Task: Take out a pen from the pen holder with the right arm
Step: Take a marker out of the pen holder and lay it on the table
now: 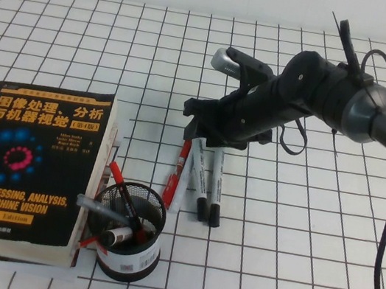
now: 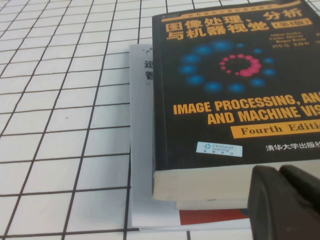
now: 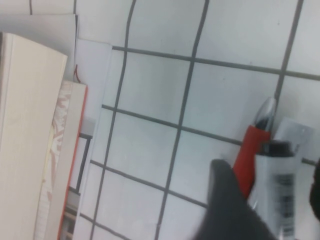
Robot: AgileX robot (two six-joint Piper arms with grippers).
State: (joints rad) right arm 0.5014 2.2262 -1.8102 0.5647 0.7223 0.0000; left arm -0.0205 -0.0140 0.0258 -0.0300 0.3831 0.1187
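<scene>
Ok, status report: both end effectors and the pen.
Right end effector open, low over four pens on table. Left end effector shut, parked at book edge. Pen holder holds more pens. Nothing blocking.

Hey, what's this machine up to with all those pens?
The right end effector hangs low over four pens lying side by side on the table. Its fingers are apart around a white marker. The mesh pen holder, nearer the robot beside the books, holds several more pens. The left end effector sits by the corner of those books, handling nothing.
</scene>
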